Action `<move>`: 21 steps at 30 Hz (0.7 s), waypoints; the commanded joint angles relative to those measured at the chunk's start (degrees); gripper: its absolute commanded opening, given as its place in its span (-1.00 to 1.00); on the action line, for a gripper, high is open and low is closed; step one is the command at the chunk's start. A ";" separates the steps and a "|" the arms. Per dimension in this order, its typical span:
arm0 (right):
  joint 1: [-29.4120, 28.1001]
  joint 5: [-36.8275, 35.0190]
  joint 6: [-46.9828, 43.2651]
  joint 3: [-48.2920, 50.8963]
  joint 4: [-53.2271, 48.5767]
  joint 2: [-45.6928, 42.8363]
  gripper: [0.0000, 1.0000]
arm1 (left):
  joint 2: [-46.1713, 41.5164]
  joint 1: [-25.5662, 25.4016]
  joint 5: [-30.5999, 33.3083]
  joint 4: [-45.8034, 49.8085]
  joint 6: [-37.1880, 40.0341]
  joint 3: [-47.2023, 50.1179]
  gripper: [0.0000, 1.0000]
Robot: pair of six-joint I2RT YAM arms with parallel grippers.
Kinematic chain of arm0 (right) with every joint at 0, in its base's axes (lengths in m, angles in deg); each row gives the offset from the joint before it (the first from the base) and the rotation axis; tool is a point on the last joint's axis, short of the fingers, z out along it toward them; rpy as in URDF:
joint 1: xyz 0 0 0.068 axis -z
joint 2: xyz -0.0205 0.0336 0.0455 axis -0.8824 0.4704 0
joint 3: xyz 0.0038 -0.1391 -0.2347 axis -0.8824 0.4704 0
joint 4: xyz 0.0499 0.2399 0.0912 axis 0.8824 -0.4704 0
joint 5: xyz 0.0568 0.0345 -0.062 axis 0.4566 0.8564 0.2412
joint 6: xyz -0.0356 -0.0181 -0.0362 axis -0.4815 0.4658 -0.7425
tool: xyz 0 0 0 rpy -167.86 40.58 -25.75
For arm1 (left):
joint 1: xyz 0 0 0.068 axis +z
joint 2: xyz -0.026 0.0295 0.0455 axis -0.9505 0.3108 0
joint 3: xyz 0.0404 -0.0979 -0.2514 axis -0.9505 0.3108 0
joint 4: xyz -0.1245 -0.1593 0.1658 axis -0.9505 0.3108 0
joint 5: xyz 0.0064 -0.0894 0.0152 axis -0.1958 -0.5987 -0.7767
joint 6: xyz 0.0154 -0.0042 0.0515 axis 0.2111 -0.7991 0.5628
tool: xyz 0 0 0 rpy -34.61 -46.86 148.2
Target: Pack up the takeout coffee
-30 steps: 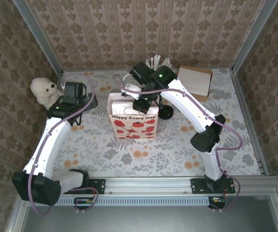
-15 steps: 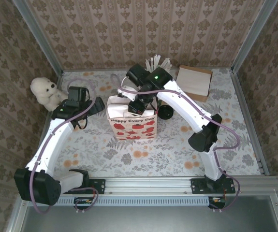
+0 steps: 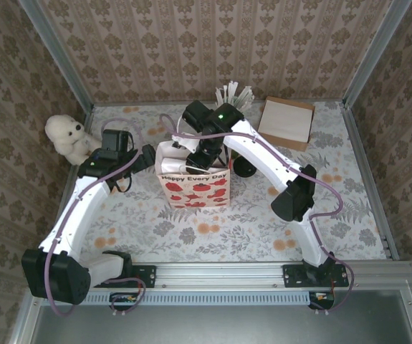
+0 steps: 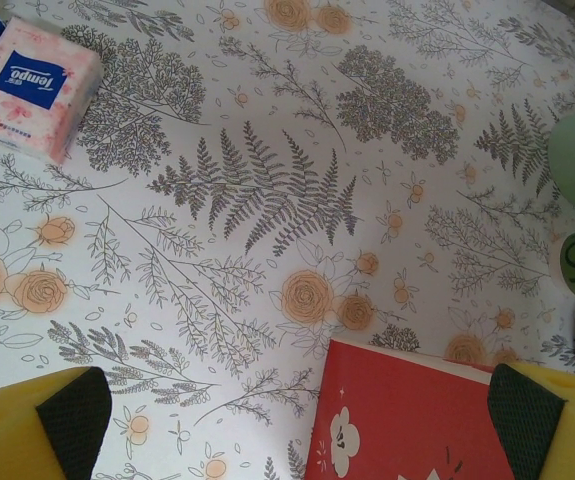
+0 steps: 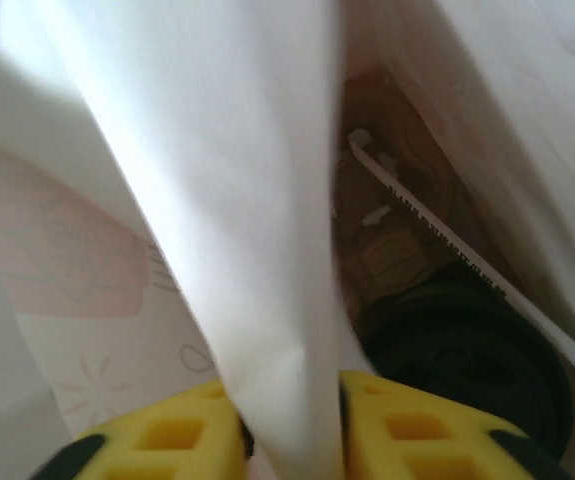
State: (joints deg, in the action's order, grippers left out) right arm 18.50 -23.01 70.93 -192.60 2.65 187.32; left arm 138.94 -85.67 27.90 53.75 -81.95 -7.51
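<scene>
The red-and-white paper bag [image 3: 195, 179] stands mid-table. My right gripper [image 3: 204, 152] is at the bag's top rim, opening around a fold of its white paper wall [image 5: 267, 250]. The takeout coffee [image 3: 246, 169] sits on the table just right of the bag, partly under my right arm. Its black lid [image 5: 467, 350] lies low right past the paper, and I cannot tell whether that spot is inside the bag. My left gripper [image 3: 147, 155] is open just left of the bag, and the bag's red corner [image 4: 417, 420] lies between its fingers.
A white plush bear [image 3: 66, 135] sits at the far left. The pale green cup of white sticks [image 3: 233, 93] and a cardboard box [image 3: 286, 122] stand at the back. A tissue pack [image 4: 37, 85] lies on the floral cloth. Metal rails border the table.
My right gripper has moved down a little and is opening. The left gripper has moved right, closer to the bag's left side.
</scene>
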 commanded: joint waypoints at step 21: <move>-1.11 -1.15 -0.20 9.89 10.59 -5.80 -0.49 | 0.44 -1.76 -2.34 0.43 -4.10 3.05 1.00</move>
State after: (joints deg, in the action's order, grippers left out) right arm 17.80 -23.79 72.00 -182.19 12.70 181.20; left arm 138.96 -86.70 26.61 53.77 -84.07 -4.95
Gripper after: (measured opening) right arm 0.254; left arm 0.998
